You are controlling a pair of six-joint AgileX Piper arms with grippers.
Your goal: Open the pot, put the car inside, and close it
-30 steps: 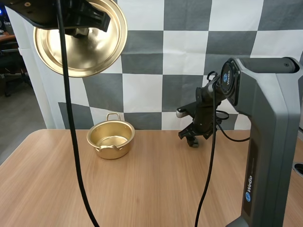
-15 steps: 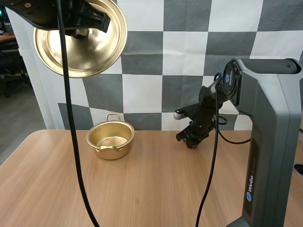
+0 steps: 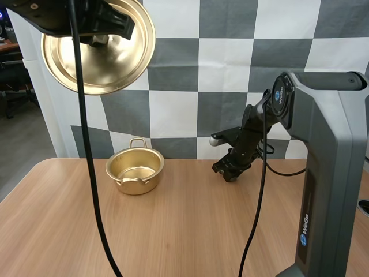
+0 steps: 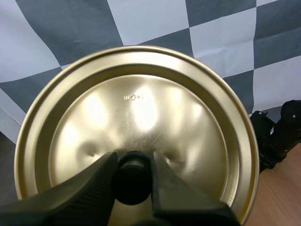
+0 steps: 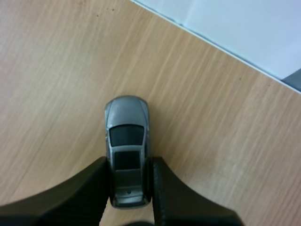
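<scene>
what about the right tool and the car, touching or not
Touching. The right wrist view shows the right tool pinching the car by its sides.

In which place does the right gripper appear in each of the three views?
High view: right gripper low over the table, right of the pot.
Left wrist view: small and dark, past the lid's rim.
Right wrist view: right gripper pinching the car.
Shared landmark: the wooden table.
</scene>
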